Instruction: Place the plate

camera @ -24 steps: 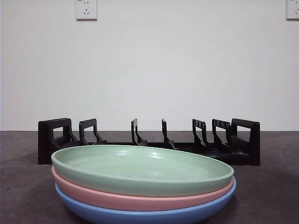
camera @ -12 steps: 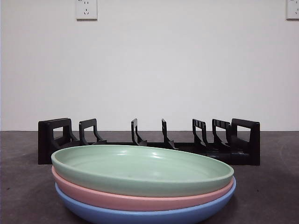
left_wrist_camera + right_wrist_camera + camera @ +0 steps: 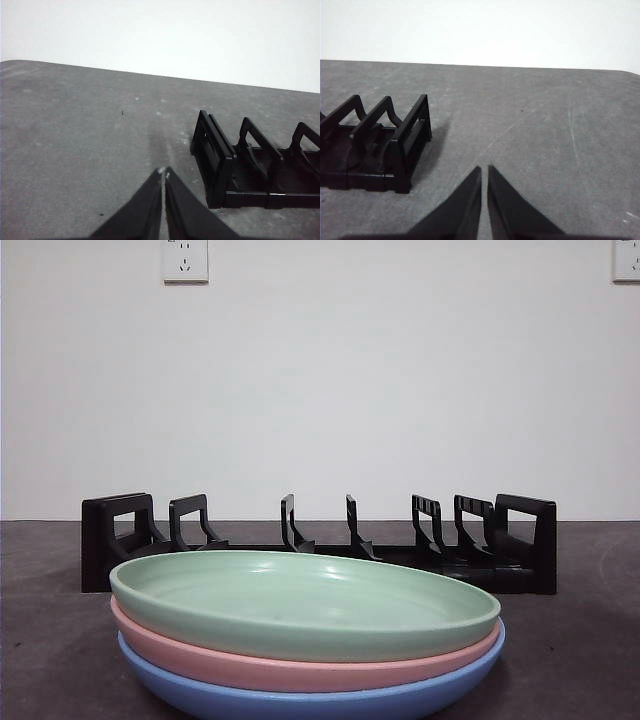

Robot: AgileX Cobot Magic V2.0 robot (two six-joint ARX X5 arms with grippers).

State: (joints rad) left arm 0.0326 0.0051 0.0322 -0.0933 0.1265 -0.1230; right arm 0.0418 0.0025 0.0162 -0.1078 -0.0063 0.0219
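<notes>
Though two wall sockets show high on the white wall (image 3: 400,390), one (image 3: 185,260) near the top left of the front view and another (image 3: 626,260) at the top right corner, no brand, label or writing can be read on them or on anything else. Beneath the wall runs a dark grey, faintly speckled surface (image 3: 570,640), matt and slightly scuffed, with pale streaks visible in the right wrist view.

Close to the front camera sits a stack of three plates: a green plate (image 3: 300,600) on top, a pink plate (image 3: 290,668) under it, and a blue plate (image 3: 300,702) at the bottom, touching the surface. All three lie nested one in another, the green one tilted. Behind the stack, apart from it, stands a black rack (image 3: 320,545) with upright dividers and a taller loop at each end; none of its slots holds a plate.

Neither arm appears in the front view. The left gripper (image 3: 164,172) hangs above bare surface just beside one end of the rack (image 3: 250,165), its jaws pressed together with nothing between them. The right gripper (image 3: 484,169) hangs near the opposite end of the rack (image 3: 380,145), its jaws nearly touching, only a thin slit between them, also holding nothing.
</notes>
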